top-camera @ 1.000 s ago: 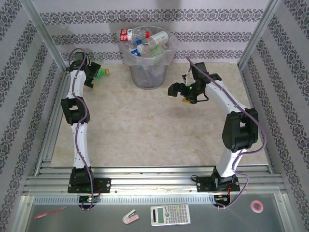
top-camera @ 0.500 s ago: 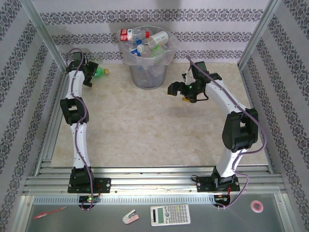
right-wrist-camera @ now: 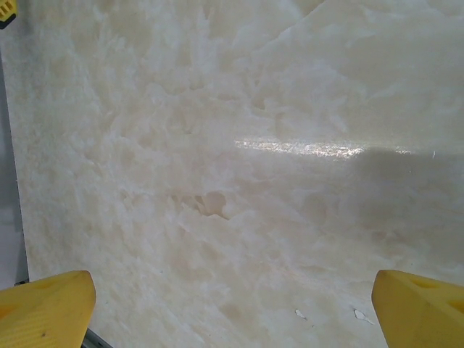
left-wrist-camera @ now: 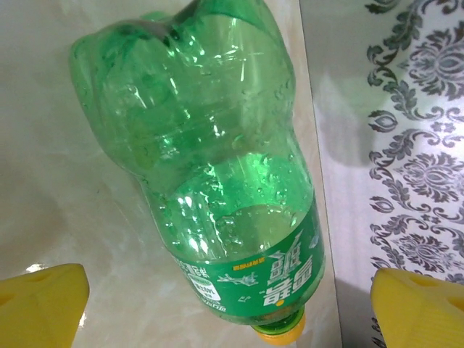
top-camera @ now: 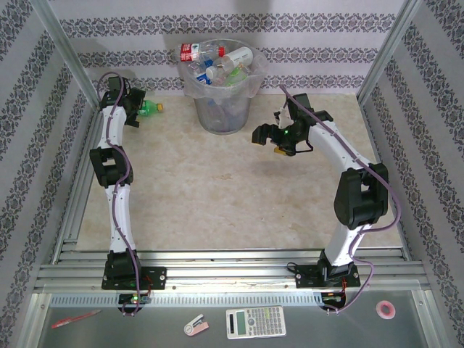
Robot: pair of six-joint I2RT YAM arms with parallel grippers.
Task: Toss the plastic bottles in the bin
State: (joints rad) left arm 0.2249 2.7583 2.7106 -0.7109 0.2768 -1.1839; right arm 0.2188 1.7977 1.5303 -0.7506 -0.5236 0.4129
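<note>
**Containers**
- Bin: one, round and grey, lined with a clear bag. It stands at the far middle of the desk, against the patterned wall.
- Bin contents: plastic bottles heaped above the rim. One has a red label, others blue or white. At least four can be told apart on top; those lower down blur through the liner and cannot be counted.

**Loose on the desk**
- Green bottle: one, lying on its side in the far left corner, well apart from the bin.

**Seen from the wrists**
- The left wrist view gives the green bottle close up. It has a yellow cap nearest the camera, a green label with white lettering and droplets inside, and it lies just beside the foot of the wall.
- Left end effector: fingers spread wide. The yellow fingertips stand either side of the bottle's cap end and touch nothing.
- Right end effector: fingers spread wide over bare marbled desk, holding nothing. From above, this end effector hangs to the right of the bin.

**Near ledge, top view**
- One calculator, one red pen and one roll of tape.
</note>
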